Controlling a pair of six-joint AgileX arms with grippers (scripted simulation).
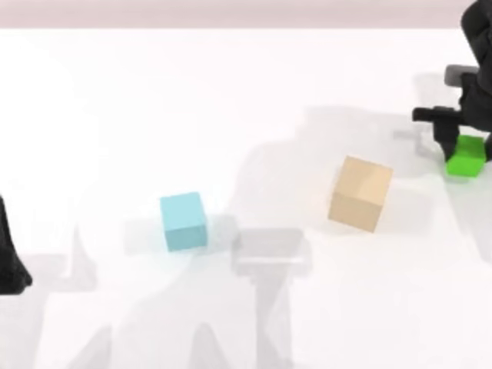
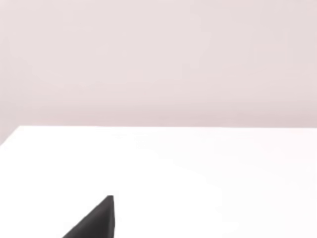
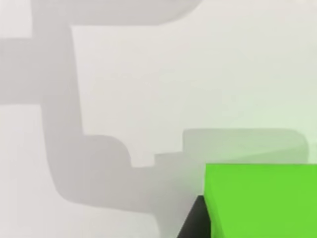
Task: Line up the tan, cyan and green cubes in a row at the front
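The green cube [image 1: 467, 156] sits at the far right of the table, between the fingers of my right gripper [image 1: 465, 144], which is shut on it. In the right wrist view the green cube [image 3: 262, 201] fills the near corner, with one dark finger [image 3: 195, 224] pressed against its side. The tan cube [image 1: 360, 192] rests right of centre, turned at an angle. Left of centre is the cyan cube [image 1: 184, 221]. My left gripper [image 1: 11, 265] is parked at the table's left edge, open, with one fingertip [image 2: 99, 222] showing over bare table.
The white table [image 1: 254, 100] runs back to a far edge under a pale wall [image 1: 231, 11]. Soft arm shadows lie across the front middle [image 1: 269, 254].
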